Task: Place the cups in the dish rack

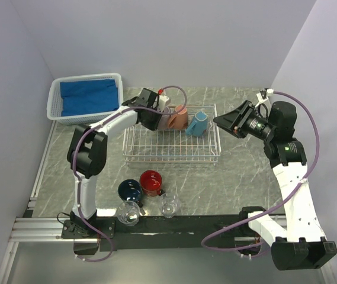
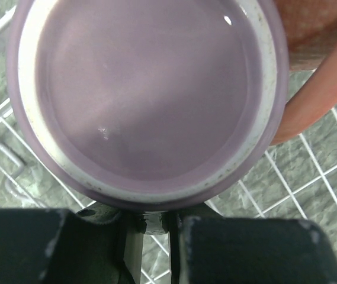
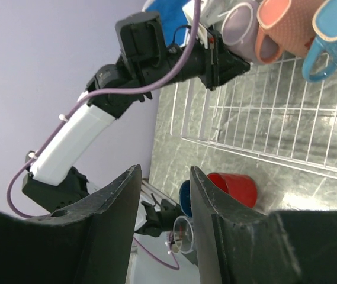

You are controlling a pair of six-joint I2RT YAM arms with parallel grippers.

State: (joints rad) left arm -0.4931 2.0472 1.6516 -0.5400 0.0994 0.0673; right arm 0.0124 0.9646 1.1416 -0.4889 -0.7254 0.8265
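Grey marbled tabletop carries the white wire dish rack; at its back-left the left gripper, pinched narrow, seemingly grips the mauve ceramic mug just beside the salmon-orange mug. Best to seat it squarely on the wires before releasing. The right gripper hangs spread and empty.

A white basket holding a blue cloth sits on the grey marbled table, left of the left gripper.

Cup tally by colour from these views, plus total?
Mauve mug: 1
Salmon-orange handled mug: 1
Light-blue handled mug: 1
Navy mug: 1
Red mug: 1
Clear glasses: 2
Total: 7
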